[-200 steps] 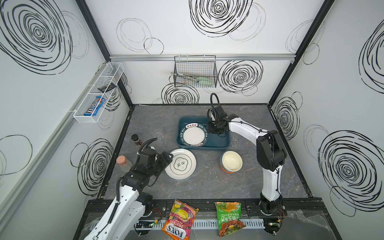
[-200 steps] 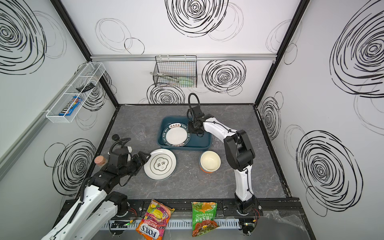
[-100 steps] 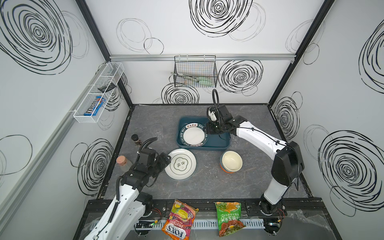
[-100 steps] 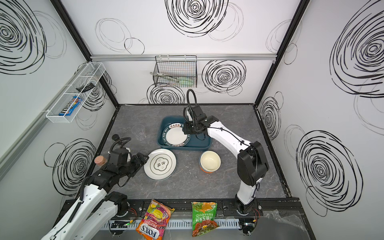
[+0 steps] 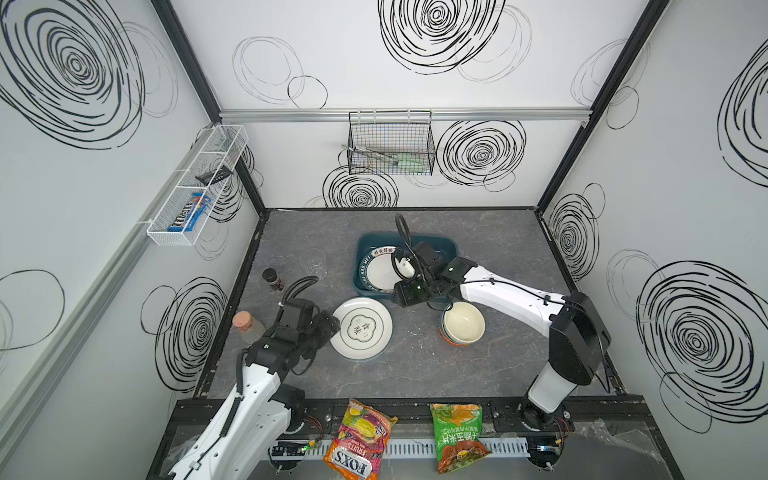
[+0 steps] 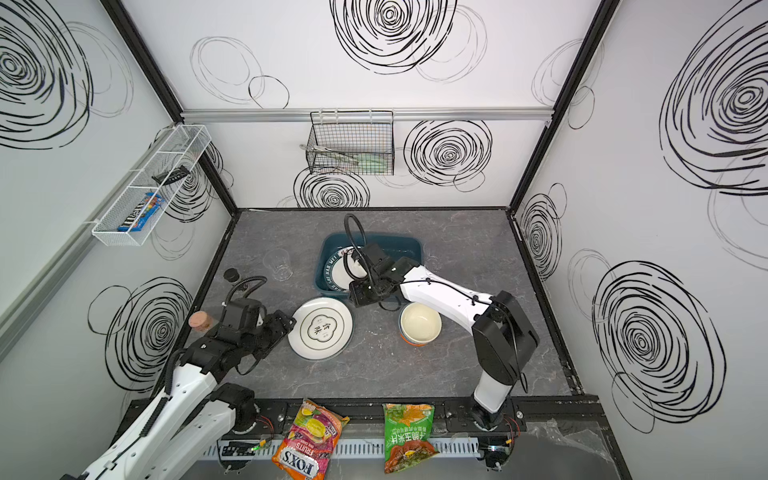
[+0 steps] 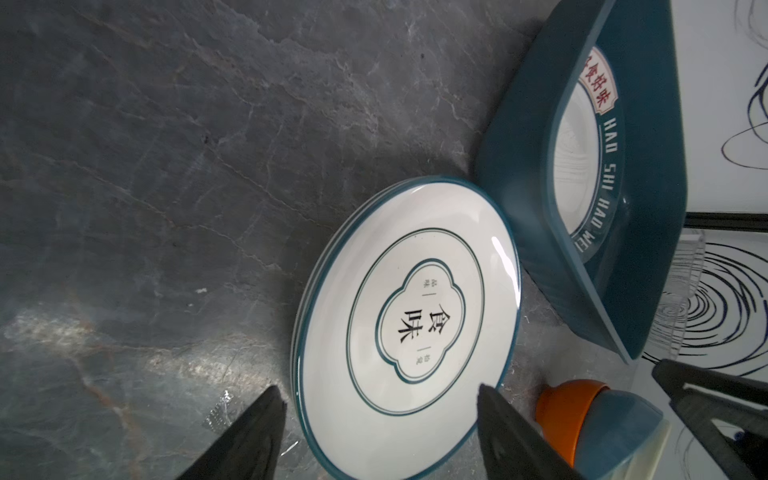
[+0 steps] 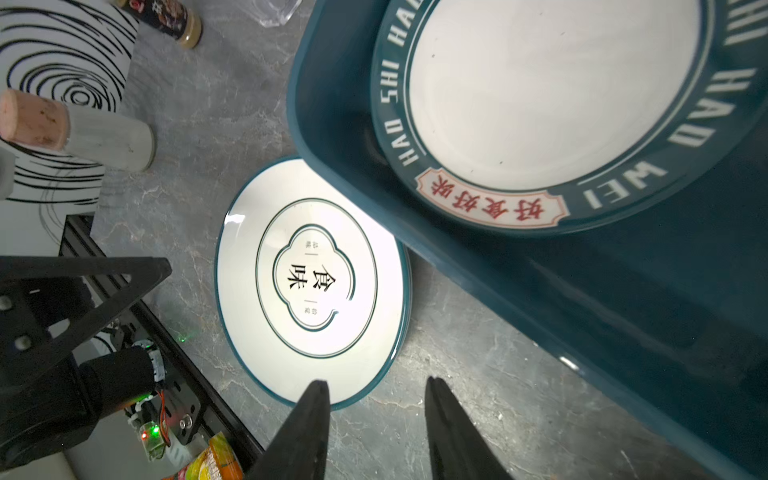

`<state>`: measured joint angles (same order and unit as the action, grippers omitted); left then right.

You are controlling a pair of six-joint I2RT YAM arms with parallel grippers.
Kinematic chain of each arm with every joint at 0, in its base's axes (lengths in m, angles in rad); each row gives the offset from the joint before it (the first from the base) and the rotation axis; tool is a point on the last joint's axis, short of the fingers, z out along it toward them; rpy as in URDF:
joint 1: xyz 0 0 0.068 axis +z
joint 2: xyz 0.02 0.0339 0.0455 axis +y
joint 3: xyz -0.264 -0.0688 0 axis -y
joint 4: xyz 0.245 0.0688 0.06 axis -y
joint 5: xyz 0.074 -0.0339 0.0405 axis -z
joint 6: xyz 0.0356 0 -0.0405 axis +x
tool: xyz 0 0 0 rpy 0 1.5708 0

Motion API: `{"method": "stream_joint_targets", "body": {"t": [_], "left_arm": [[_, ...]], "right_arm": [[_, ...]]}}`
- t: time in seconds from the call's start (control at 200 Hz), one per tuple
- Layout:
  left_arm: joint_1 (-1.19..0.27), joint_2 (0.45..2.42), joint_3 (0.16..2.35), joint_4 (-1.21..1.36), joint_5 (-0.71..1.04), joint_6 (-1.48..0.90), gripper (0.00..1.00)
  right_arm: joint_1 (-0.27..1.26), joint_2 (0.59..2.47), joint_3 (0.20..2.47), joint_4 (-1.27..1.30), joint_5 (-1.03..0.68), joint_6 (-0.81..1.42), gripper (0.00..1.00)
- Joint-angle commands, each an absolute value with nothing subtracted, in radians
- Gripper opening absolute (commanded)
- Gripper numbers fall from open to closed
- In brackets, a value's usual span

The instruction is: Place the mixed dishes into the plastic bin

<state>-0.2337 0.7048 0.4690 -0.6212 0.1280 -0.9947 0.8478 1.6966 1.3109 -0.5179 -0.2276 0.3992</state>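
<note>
A white plate with a quatrefoil mark lies on the grey table in front of the plastic bin. Inside the bin rests a plate with a teal lettered rim. My left gripper is open at the quatrefoil plate's left rim. My right gripper hangs open and empty over the bin's front edge. Stacked bowls stand to the right. A clear cup stands left of the bin.
A dark-capped spice jar and a cork-topped jar stand by the left wall, close to my left arm. Two snack bags lie on the front rail. A black wire basket and a white mesh basket hang on the walls.
My right gripper has swung from over the bin's right part toward the front, to the bin's front edge, and its jaws have narrowed. The left gripper has drawn back slightly from the plate.
</note>
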Motion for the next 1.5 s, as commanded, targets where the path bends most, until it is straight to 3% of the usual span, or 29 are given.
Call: {"method": "stream_joint_targets", "body": {"t": [0.0, 0.485, 1.491], "left_arm": [[-0.235, 0.725, 0.445, -0.593, 0.109, -0.996, 0.76], [-0.247, 0.784, 0.367, -0.498, 0.135, -1.017, 0.75], [-0.247, 0.860, 0.317, -0.399, 0.156, -1.006, 0.61]], "right_arm": [[0.873, 1.713, 1.298, -0.494, -0.232, 0.400, 0.42], [0.931, 1.865, 1.322, -0.471, -0.187, 0.407, 0.48], [0.933, 1.962, 1.401, -0.477, -0.187, 0.405, 0.45]]}}
